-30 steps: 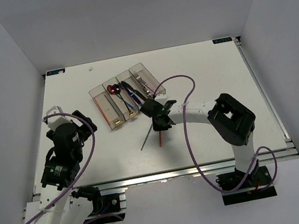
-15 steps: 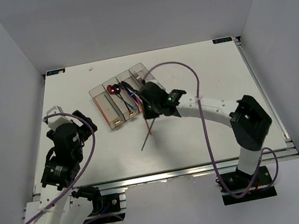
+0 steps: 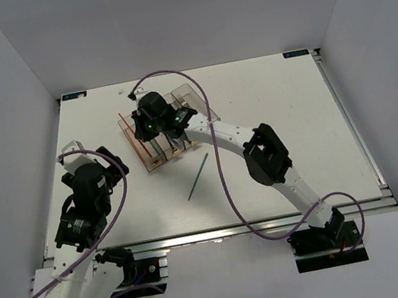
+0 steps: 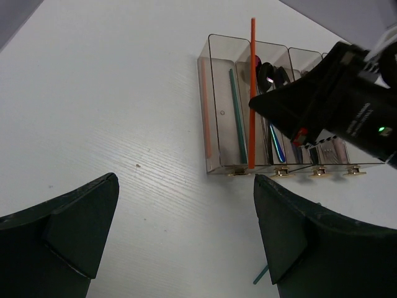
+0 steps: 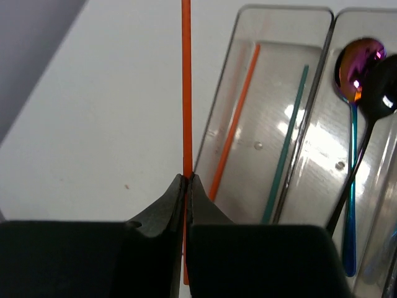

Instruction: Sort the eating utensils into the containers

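Note:
The containers (image 3: 190, 90) are four joined clear-grey bins at the table's far middle. My right gripper (image 3: 147, 123) is shut on an orange chopstick (image 5: 186, 87) and holds it above the outer edge of the leftmost bin (image 5: 285, 9). The held chopstick also shows in the left wrist view (image 4: 252, 93). That bin holds an orange chopstick (image 5: 236, 118) and a teal chopstick (image 5: 286, 143). The bin beside it holds an iridescent spoon (image 5: 358, 62) and a dark spoon (image 5: 383, 105). A teal chopstick (image 3: 198, 175) lies loose on the table. My left gripper (image 4: 185, 186) is open and empty, near left of the bins.
The bins' yellowish tags (image 4: 282, 174) face my left gripper. The right arm (image 3: 261, 153) stretches diagonally across the table's middle, its purple cable (image 3: 226, 190) trailing over it. White walls close in the table on three sides.
My right gripper lifted the orange chopstick from the table's middle and carried it up-left to the bins. The teal chopstick stayed on the table. The left arm has not moved.

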Motion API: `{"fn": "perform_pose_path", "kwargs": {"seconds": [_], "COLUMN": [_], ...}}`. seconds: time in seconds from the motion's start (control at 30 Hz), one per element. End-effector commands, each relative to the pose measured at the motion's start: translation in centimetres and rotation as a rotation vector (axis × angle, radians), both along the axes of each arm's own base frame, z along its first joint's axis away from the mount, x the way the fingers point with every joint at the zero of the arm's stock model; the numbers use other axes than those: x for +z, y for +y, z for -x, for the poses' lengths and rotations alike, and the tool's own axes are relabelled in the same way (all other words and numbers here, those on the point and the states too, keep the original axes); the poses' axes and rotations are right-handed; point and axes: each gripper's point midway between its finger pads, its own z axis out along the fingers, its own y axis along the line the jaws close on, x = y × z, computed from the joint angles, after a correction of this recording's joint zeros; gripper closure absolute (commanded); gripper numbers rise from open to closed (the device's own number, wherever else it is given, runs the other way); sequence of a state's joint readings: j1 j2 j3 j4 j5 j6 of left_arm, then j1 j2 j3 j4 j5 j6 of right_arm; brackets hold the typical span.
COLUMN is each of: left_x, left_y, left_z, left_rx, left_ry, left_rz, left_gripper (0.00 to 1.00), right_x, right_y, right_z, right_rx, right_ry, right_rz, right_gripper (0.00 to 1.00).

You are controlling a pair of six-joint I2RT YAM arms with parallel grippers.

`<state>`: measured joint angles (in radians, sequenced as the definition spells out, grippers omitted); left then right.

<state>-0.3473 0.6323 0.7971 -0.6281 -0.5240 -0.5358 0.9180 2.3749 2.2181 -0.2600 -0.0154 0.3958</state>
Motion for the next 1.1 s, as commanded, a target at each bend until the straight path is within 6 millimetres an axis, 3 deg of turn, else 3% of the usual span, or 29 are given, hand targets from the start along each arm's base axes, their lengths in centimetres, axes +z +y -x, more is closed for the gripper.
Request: {"fn": "perform_pose_path", "kwargs": {"seconds": [0.0,0.03,0.07,0.1,0.23,0.27,0.33,0.4,0.43,0.47,0.5,0.57,0.63,0.67,0.7,0.73,0.77,0.8,0.83,0.87,0.93,0.97,1.07], "left_x": [0.1,0.1,0.1,0.2,0.4,0.5,0.4,0.3,0.4,0.3,0.2,0.4,0.4,0.5,0.4,0.4,0.4,0.3,0.3,0.3,0.2,0.2,0.2], "left_y": [0.1,0.1,0.2,0.2,0.4,0.3,0.3,0.3,0.2,0.2,0.2,0.3,0.3,0.2,0.2,0.2,0.2,0.1,0.1,0.0,0.0,0.0,-0.1], "left_z": [0.0,0.1,0.1,0.1,0.3,0.3,0.3,0.3,0.2,0.2,0.2,0.3,0.3,0.3,0.3,0.2,0.2,0.2,0.1,0.2,0.1,0.1,0.1], "left_rx": [0.007,0.007,0.008,0.011,0.016,0.015,0.015,0.012,0.010,0.010,0.010,0.012,0.012,0.010,0.008,0.008,0.007,0.004,0.002,-0.001,-0.003,-0.003,-0.009], "left_ry": [0.000,0.000,-0.001,-0.004,-0.017,-0.018,-0.015,-0.011,-0.013,-0.011,-0.008,-0.013,-0.014,-0.017,-0.014,-0.015,-0.013,-0.011,-0.012,-0.010,-0.005,-0.004,-0.006], "left_rz": [-0.004,-0.004,-0.004,-0.005,0.001,0.001,0.001,0.000,0.001,0.000,-0.001,0.000,0.001,0.002,0.000,0.001,0.001,0.000,0.001,0.000,-0.002,-0.001,0.001], "left_gripper": [0.02,0.02,0.02,0.02,0.02,0.02,0.02,0.02,0.02,0.02,0.02,0.02,0.02,0.02,0.02,0.02,0.02,0.02,0.02,0.02,0.02,0.02,0.02], "right_x": [1.4,1.1,2.0,0.5,0.6,-0.3,-0.4,-0.7,-0.7,-0.7,0.3,1.0,2.7,2.3,4.0,2.5,2.3,2.9,0.3,-0.2,-1.0,-3.2,-4.7], "right_y": [0.4,0.5,0.8,0.8,0.9,0.7,0.5,0.2,0.1,0.0,-0.2,-0.9,-2.2,-4.1,-5.7,-7.9,-10.8,-12.7,-15.0,-16.6,-17.9,-19.0,-19.2], "right_z": [-0.9,-1.2,-1.6,-1.8,-2.2,-2.0,-2.0,-2.4,-2.3,-2.3,-2.2,-2.2,-1.6,-1.9,-1.3,-0.9,-1.2,0.5,1.6,2.2,3.9,4.9,5.3], "right_rx": [0.037,0.036,0.032,0.032,0.013,0.013,0.006,-0.017,-0.015,-0.016,-0.021,-0.049,-0.086,-0.181,-0.257,-0.354,-0.534,-0.573,-0.624,-0.707,-0.718,-0.722,-0.749], "right_ry": [-0.096,-0.102,-0.120,-0.099,-0.106,-0.094,-0.090,-0.095,-0.091,-0.089,-0.094,-0.095,-0.097,-0.093,-0.094,-0.062,-0.042,-0.035,-0.016,0.000,0.050,0.084,0.118], "right_rz": [-0.031,-0.023,-0.035,-0.008,-0.016,-0.004,0.001,0.018,0.025,0.029,0.022,0.030,0.032,0.092,0.109,0.179,0.209,0.250,0.330,0.334,0.335,0.371,0.359], "right_gripper": [1.00,1.00,1.00,1.00,1.00,1.00,0.84,0.82,0.75,0.67,0.46,0.31,0.27,0.26,0.18,0.11,0.11,0.11,0.11,0.11,0.11,0.11,0.11]}}
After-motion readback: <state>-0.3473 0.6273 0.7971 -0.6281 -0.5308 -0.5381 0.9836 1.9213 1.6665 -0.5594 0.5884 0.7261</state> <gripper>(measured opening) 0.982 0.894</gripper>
